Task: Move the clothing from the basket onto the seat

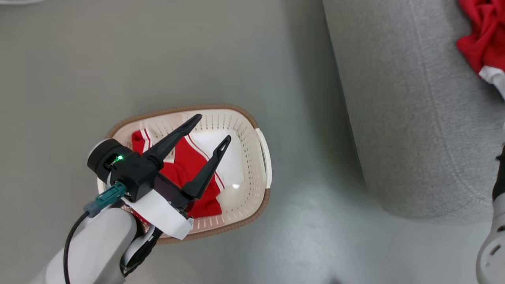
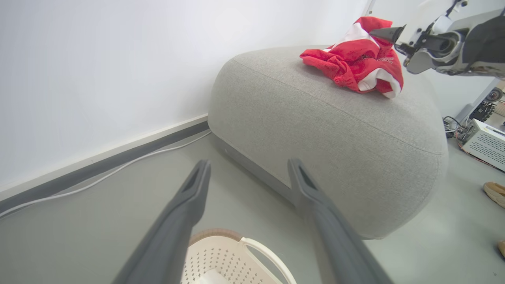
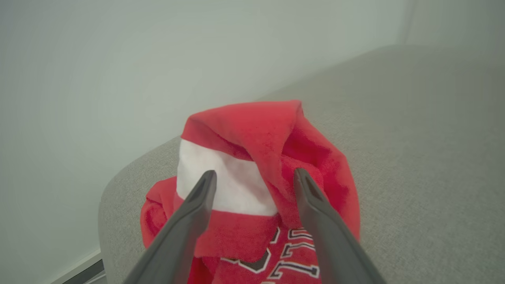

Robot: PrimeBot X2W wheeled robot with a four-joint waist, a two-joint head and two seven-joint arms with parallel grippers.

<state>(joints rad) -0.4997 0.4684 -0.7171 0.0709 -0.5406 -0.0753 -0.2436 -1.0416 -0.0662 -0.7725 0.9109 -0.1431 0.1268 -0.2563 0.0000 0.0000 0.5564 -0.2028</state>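
The cream perforated basket (image 1: pixel 254 157) sits on the grey floor with red and white clothing (image 1: pixel 189 161) lying in it. My left gripper (image 1: pixel 213 127) hovers over it, open and holding nothing; in the left wrist view the left gripper (image 2: pixel 249 163) points towards the seat (image 2: pixel 315 130) above the basket's rim (image 2: pixel 221 256). A red garment (image 2: pixel 355 63) with white panels lies heaped on the grey seat (image 1: pixel 414 118). My right gripper (image 3: pixel 254 172) stands open right at this garment (image 3: pixel 276 138), a dark finger on each side of its raised fold.
A white wall, dark baseboard and a white cable (image 2: pixel 118 169) run behind the seat. A white equipment box (image 2: pixel 485 144) with wires and a beige shoe (image 2: pixel 495 193) lie on the floor past it. Bare grey floor surrounds the basket.
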